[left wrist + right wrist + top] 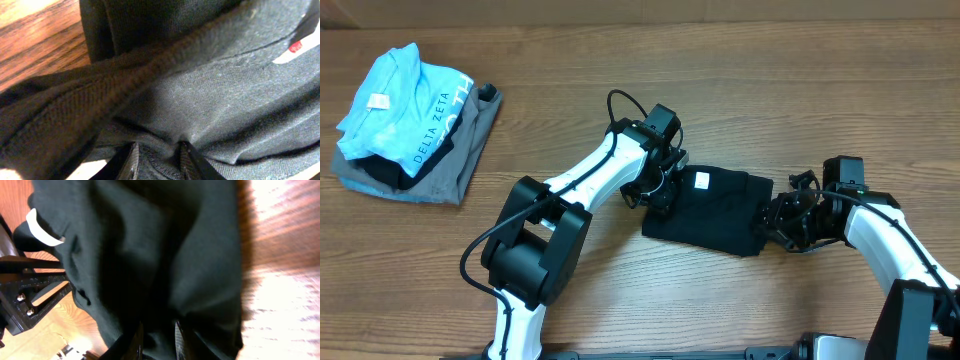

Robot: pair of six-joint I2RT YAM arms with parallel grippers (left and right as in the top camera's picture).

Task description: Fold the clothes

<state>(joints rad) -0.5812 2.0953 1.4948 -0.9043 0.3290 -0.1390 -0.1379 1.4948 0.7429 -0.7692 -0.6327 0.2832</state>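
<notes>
The left hand (157, 152) and right hand (157, 337) are partly open at the black T-shirt (715, 210).

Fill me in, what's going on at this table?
Two robot arms are folding a black T-shirt, which lies folded small in the middle. The left gripper is partly open at one end. The right gripper has the opposite end's cloth between its fingers, grip unclear. A pile of other clothes sits untouched at far left.
</notes>
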